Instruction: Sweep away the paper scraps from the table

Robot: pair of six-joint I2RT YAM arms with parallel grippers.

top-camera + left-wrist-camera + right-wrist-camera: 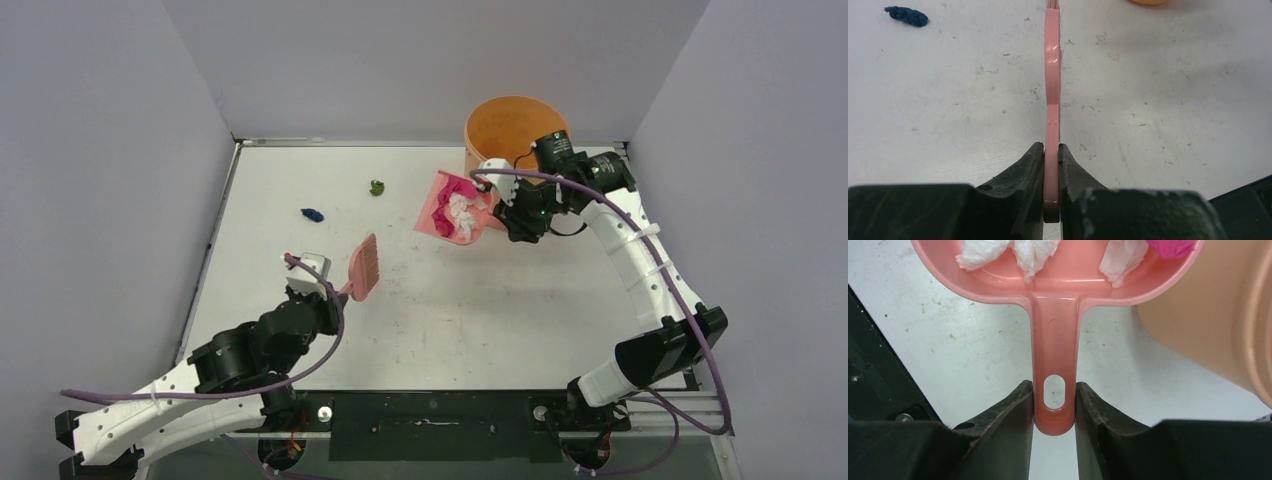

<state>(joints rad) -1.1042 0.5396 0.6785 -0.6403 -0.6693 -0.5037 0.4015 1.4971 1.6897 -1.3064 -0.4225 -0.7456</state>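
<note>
My right gripper [508, 212] is shut on the handle of the pink dustpan [452, 206], held above the white table [480, 310] beside the orange bucket [512, 128]. The pan holds white and magenta paper scraps [458, 208]; the right wrist view shows the gripper [1054, 405], the dustpan [1054, 315] and white scraps [1030, 252]. My left gripper [335, 291] is shut on the pink brush [364, 267], whose bristle head is raised over the table's middle left. The brush shows edge-on [1052, 90] between the left gripper's jaws [1051, 152]. A dark blue scrap [313, 214] [907, 16] and a green scrap [377, 187] lie on the table's far left part.
Grey walls close the table on the left, back and right. The bucket [1208, 325] stands at the back right, close to the dustpan. A metal edge and a black base strip [430, 412] run along the near side between the arm bases.
</note>
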